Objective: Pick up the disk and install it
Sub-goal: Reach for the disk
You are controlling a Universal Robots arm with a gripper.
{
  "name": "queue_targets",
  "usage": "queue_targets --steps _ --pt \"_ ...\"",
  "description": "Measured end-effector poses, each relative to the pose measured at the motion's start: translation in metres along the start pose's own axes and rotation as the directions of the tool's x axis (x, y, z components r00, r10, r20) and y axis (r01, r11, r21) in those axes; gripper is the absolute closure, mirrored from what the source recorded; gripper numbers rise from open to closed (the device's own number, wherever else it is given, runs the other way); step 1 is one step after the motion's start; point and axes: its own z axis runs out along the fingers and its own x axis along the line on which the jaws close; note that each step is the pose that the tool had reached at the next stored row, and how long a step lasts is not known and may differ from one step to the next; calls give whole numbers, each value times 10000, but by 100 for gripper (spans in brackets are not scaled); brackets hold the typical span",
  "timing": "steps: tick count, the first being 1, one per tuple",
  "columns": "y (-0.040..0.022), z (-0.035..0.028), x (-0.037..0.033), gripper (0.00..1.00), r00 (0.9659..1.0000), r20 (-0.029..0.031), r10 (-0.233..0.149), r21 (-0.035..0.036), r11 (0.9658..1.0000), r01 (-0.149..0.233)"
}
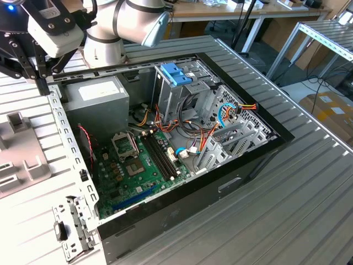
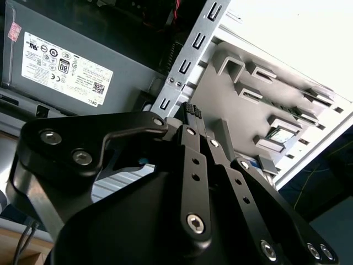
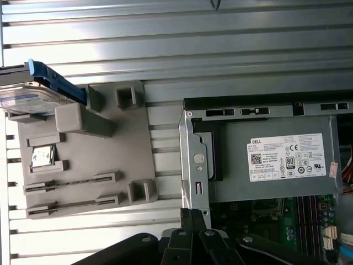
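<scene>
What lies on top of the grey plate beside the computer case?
The disk sits at one corner of the grey plate, and a small shiny square part sits in a recess. The plate surface under the disk is covered.

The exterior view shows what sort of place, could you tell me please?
Probably a robotics lab: an open computer case lies on a slatted metal table, a robot arm at its edge, workbenches behind.

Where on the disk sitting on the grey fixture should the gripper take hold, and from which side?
Probably grip the disk across its two broad faces, coming down from above: it stands upright, broad faces to the sides, on the grey fixture, its blue rail along one long edge. Part of it is cut off in the first wrist view.
</scene>
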Motion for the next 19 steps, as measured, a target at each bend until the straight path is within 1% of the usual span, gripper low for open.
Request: queue_targets --steps 19 --pt "-8 -1 107 89 10000 0 0 0 10000 0"
